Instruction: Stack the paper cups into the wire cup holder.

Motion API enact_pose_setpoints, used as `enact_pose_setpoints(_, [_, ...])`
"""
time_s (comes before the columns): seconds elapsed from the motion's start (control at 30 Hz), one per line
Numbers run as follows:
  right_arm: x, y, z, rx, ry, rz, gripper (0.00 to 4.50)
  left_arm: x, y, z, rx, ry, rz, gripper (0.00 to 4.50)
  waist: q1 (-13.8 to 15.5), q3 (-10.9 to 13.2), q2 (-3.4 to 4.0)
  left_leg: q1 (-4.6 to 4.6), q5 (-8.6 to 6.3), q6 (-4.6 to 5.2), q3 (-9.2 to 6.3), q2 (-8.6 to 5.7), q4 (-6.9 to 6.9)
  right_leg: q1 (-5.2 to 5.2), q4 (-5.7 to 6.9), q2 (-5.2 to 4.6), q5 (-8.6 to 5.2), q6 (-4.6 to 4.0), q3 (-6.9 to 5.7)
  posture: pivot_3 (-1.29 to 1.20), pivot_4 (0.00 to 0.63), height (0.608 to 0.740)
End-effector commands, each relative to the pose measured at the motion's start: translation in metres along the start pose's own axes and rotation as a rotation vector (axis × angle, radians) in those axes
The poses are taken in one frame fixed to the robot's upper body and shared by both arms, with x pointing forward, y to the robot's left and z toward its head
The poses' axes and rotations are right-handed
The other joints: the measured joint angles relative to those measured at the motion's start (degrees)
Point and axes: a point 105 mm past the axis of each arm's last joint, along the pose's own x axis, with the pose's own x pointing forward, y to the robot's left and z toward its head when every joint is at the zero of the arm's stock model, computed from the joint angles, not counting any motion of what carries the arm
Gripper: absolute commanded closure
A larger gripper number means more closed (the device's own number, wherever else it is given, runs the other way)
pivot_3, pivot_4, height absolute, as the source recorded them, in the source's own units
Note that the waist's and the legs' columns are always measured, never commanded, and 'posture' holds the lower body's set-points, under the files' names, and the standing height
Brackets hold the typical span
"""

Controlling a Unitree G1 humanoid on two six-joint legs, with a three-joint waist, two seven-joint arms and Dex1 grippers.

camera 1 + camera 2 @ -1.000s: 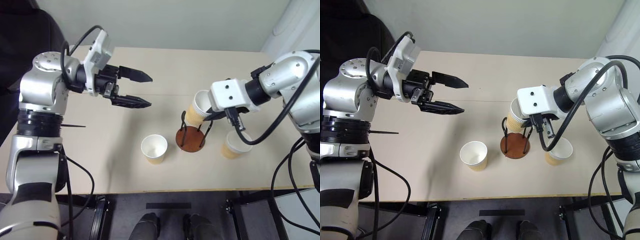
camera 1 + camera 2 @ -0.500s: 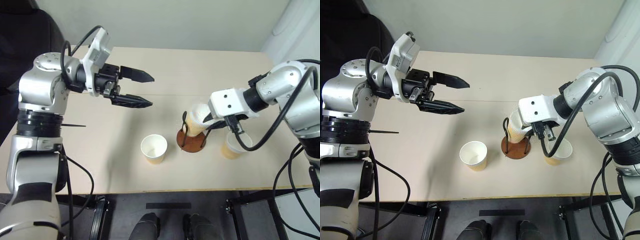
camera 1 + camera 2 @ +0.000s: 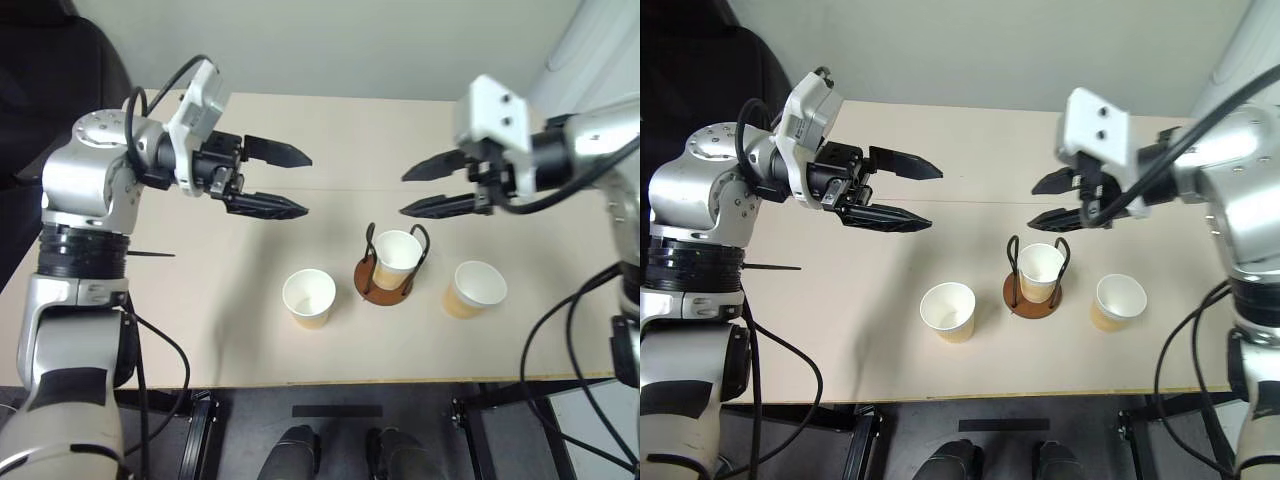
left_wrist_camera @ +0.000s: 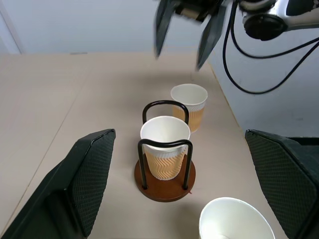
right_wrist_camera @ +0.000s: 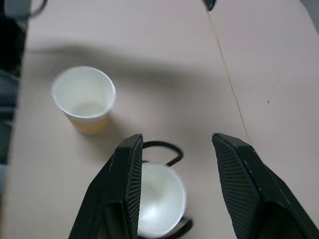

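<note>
The wire cup holder (image 3: 385, 279) stands upright on the table (image 3: 340, 140), near its front edge and about midway across. It has 1 round reddish-brown base and 2 thin black wire loops. 1 paper cup (image 3: 396, 257) sits upright inside it, between the loops, its white rim level with the loop tops; the loops cross in front of its ribbed tan wall, and the base under it is partly covered.

There are 3 paper cups in all. The second cup (image 3: 308, 297) stands upright on the table to the holder's left, apart from it. The third cup (image 3: 474, 288) stands upright on the holder's right, also apart. All 3 have their mouths up and show white insides.

There are 2 grippers, both raised above the table and touching nothing. The right gripper (image 3: 424, 188) hangs above and a little behind the holder, pointing left, its 2 black fingers parted with nothing between them. In the right wrist view those fingers (image 5: 124, 184) cover part of the cup in the holder and cut off the loops. The left gripper (image 3: 295, 181) is well to the holder's left, pointing right, fingers spread wide and empty. In the left wrist view the second cup (image 4: 237, 225) is cut off by the picture's edge.
</note>
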Motion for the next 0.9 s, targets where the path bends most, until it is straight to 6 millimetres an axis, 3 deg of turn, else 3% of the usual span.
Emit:
enact_pose_setpoints(0.03, [-0.014, 0.018, -0.016, 0.030, 0.078, -0.002, 2.34, -0.004, -0.002, 0.014, 0.070, -0.044, 0.004, 0.00, 0.0, 0.0, -0.01, 0.03, -0.01, -0.01, -0.01, 0.00, 0.01, 0.06, -0.08, 0.01, 0.00, 0.00, 0.01, 0.00, 0.150, 0.740])
enact_pose_setpoints(0.17, [-0.019, 0.035, -0.046, 0.047, 0.203, 0.010, 2.34, -0.002, 0.000, 0.014, 0.066, -0.062, -0.010, 0.00, 0.1, 0.0, 0.01, 0.05, -0.01, -0.02, 0.01, -0.02, 0.05, 0.09, -0.03, -0.02, 0.02, 0.04, 0.04, 0.00, 0.150, 0.740])
enact_pose_setpoints(0.37, [-0.020, 0.044, -0.083, 0.030, 0.340, 0.019, 2.34, 0.001, 0.001, 0.015, 0.058, -0.064, -0.033, 0.00, 0.0, 0.0, 0.01, 0.24, 0.00, -0.04, 0.09, 0.00, 0.07, 0.11, 0.35, -0.03, 0.03, 0.06, 0.12, 0.00, 0.150, 0.740])
enact_pose_setpoints(0.9, [0.000, 0.047, -0.134, 0.020, 0.429, 0.085, 2.34, 0.000, -0.003, 0.017, 0.065, -0.048, -0.034, 0.00, -0.1, 0.0, -0.02, 0.31, 0.00, 0.01, 0.14, -0.01, 0.12, 0.12, 0.50, -0.02, 0.02, 0.09, 0.15, 0.00, 0.150, 0.740])
